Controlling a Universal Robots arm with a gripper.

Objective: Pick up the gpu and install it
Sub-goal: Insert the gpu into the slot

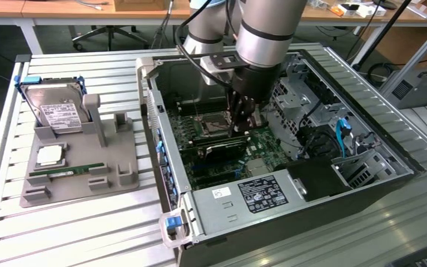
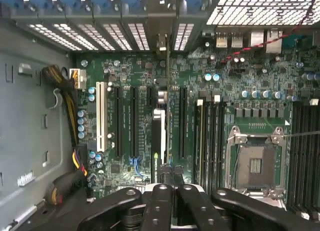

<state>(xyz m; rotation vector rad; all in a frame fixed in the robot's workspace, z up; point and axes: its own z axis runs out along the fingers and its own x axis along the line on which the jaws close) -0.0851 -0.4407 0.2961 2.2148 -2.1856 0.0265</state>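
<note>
The open black metal computer case fills the exterior view's centre and right on the slatted aluminium counter. At frame left sits the grey plastic parts holder, carrying the silver hard drive with white label above the narrow green RAM stick. Inside the case, the thin green-and-black gpu card stands on edge on the green motherboard, below the gripper.

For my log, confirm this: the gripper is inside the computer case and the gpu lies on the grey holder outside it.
Not the gpu: the exterior view shows it inside the computer case, on edge over the motherboard, beneath the gripper.
</note>
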